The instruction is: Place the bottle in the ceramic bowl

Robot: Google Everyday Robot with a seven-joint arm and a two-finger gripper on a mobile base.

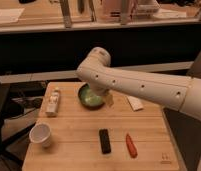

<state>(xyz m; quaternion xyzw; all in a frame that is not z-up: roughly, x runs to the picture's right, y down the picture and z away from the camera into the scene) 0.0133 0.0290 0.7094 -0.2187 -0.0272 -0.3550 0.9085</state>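
The bottle (53, 101) is small and whitish-beige. It lies on the left part of the wooden table (74, 155), apart from everything else. The ceramic bowl (89, 99) is green with a dark rim and sits at the table's back middle, to the right of the bottle. My white arm partly covers its far side. My gripper (109, 99) hangs below the arm at the bowl's right edge, well to the right of the bottle. Nothing shows in it.
A white paper cup (40, 135) stands at the front left. A black flat object (105, 140) and a red-orange object (131, 145) lie at the front middle. A flat white packet (135, 103) lies right of the bowl. A dark counter runs behind the table.
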